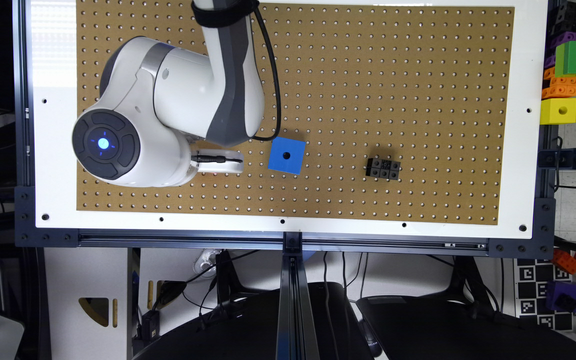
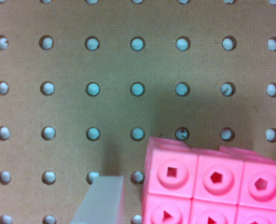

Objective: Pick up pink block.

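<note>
**Pink block beside a finger, arm low over the pegboard**

Exterior view: the white arm (image 1: 168, 110) bends over the brown pegboard (image 1: 418, 75) toward that view's left. A blue cube (image 1: 287, 155) lies just beside the arm's white end part, and a black studded brick (image 1: 383, 168) sits further to that view's right, apart from the cube.

Wrist view: the pink block (image 2: 212, 184) rests on the pegboard, shaped holes up, several of them visible. 1 pale finger (image 2: 100, 200) stands just beside it, with a narrow gap between. The pincer is apart.
</note>
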Robot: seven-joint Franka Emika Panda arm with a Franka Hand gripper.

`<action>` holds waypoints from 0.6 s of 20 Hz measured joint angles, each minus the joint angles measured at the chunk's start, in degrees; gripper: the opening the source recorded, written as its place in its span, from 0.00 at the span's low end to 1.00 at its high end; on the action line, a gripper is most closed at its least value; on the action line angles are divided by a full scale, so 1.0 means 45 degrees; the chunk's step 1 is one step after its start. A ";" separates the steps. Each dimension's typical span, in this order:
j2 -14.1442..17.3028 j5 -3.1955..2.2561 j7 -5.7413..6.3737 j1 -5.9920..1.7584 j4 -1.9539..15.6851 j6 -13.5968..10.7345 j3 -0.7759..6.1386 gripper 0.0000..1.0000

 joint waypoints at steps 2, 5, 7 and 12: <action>0.0171 0.0000 0.0000 0.0000 0.0002 0.0060 0.0000 1.00; 0.0274 -0.0011 0.0000 -0.0008 0.0054 0.0134 -0.0001 1.00; 0.0268 -0.0010 0.0000 -0.0019 0.0055 0.0139 -0.0006 0.00; 0.0268 -0.0010 0.0000 -0.0020 0.0055 0.0139 -0.0006 0.00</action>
